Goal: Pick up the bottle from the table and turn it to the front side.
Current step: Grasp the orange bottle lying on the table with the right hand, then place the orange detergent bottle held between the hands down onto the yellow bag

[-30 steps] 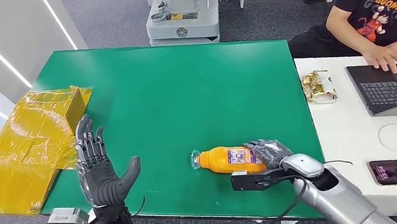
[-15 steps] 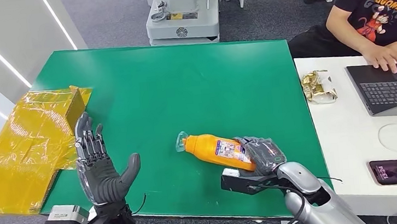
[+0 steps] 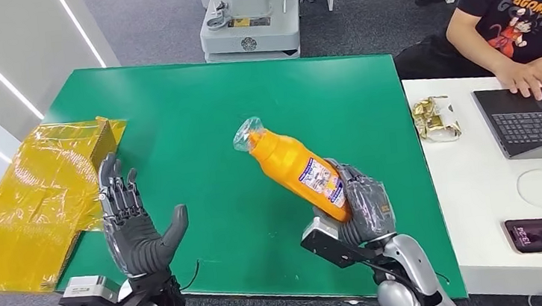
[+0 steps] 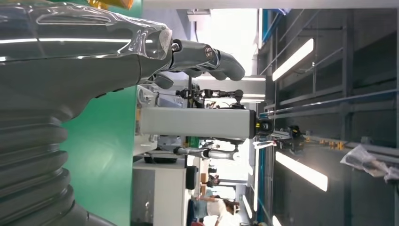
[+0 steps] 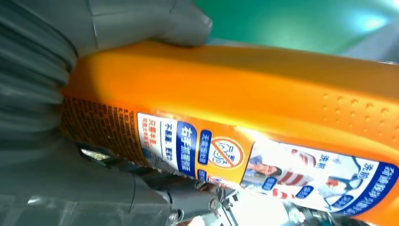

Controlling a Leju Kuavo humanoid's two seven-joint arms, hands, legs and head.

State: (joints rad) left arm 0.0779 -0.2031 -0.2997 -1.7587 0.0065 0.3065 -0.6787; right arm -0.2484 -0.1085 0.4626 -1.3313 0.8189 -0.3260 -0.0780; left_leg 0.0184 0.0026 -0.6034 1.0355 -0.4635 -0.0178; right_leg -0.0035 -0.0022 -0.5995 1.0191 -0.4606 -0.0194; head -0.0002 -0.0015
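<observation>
Orange bottle (image 3: 294, 170) is gripped at its lower end by the right hand (image 3: 362, 208), tilted above the green tabletop (image 3: 248, 103), near its front edge. One bottle is seen. Left hand (image 3: 134, 230) is held up with fingers spread, holding nothing, near the left edge beside yellow wrapping (image 3: 32, 198).
</observation>
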